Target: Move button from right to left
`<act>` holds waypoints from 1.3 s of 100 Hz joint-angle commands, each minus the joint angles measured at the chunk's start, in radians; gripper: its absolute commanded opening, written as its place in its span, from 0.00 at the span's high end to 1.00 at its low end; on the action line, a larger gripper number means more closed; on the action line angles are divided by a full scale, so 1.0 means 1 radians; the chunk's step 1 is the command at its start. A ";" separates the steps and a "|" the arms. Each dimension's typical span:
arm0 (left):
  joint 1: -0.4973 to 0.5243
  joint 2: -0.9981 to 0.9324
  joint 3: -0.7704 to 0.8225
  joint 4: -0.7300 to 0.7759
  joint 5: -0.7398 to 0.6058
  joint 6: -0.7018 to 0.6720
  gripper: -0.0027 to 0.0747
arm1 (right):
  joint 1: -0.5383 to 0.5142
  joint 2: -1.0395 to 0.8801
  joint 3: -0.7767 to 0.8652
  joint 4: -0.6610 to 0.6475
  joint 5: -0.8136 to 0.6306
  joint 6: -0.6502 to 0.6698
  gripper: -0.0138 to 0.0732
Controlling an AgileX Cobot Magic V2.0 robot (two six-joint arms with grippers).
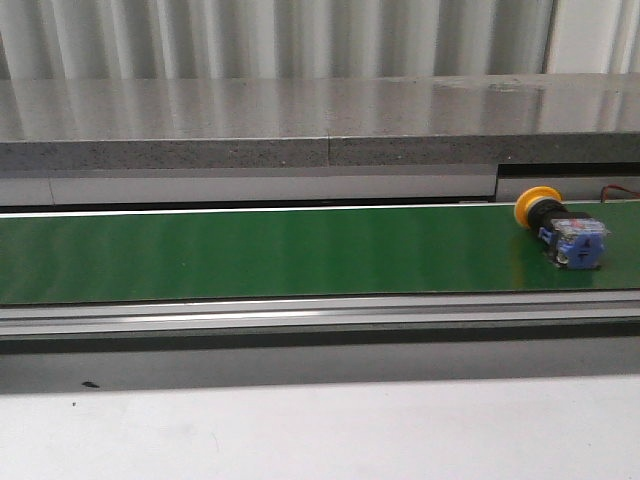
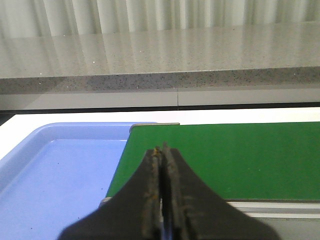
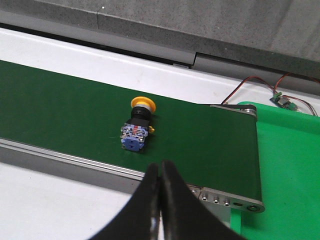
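Observation:
The button (image 1: 563,228) lies on its side at the right end of the green belt (image 1: 250,250), yellow head toward the back, blue-and-clear body toward the front. The right wrist view shows the button (image 3: 137,126) on the belt (image 3: 60,110), ahead of my right gripper (image 3: 160,165), which is shut and empty, hanging over the belt's near rail. My left gripper (image 2: 162,149) is shut with nothing in it, at the left end of the belt (image 2: 235,155). Neither arm appears in the front view.
A blue tray (image 2: 55,170) sits just past the belt's left end. A green tray (image 3: 290,160) lies beyond the belt's right end, with thin wires and a small board (image 3: 280,99) behind it. A grey stone ledge (image 1: 320,120) runs along the back.

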 commanded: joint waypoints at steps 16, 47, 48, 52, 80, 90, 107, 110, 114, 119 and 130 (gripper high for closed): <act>0.003 -0.032 0.037 -0.007 -0.077 -0.008 0.99 | 0.000 -0.142 0.055 -0.004 -0.092 -0.008 0.92; 0.003 -0.032 0.037 -0.007 -0.148 -0.008 0.99 | -0.001 -0.213 0.130 -0.004 -0.099 -0.008 0.92; 0.003 -0.032 0.037 -0.007 -0.162 -0.008 0.99 | -0.001 -0.213 0.130 -0.004 -0.098 -0.008 0.92; 0.003 -0.032 0.037 -0.007 -0.202 -0.008 0.99 | -0.001 -0.213 0.130 -0.004 -0.096 -0.008 0.92; 0.003 -0.025 -0.057 -0.001 -0.160 -0.008 0.99 | -0.001 -0.213 0.130 -0.004 -0.092 -0.008 0.92; 0.003 -0.002 -0.116 -0.001 -0.106 -0.008 0.99 | -0.001 -0.213 0.130 -0.004 -0.092 -0.008 0.92; 0.003 0.079 -0.229 -0.019 -0.012 -0.008 0.99 | -0.001 -0.213 0.130 -0.004 -0.092 -0.008 0.92; 0.003 0.098 -0.254 -0.038 0.009 -0.008 0.99 | -0.001 -0.213 0.130 -0.004 -0.092 -0.008 0.92; 0.003 0.128 -0.279 -0.049 0.033 -0.008 0.99 | -0.001 -0.213 0.130 -0.004 -0.092 -0.008 0.92; 0.003 0.165 -0.316 -0.054 0.069 -0.008 0.99 | -0.001 -0.213 0.130 -0.004 -0.092 -0.008 0.92; 0.003 0.262 -0.404 -0.056 0.149 -0.008 0.99 | -0.001 -0.213 0.130 -0.004 -0.092 -0.008 0.92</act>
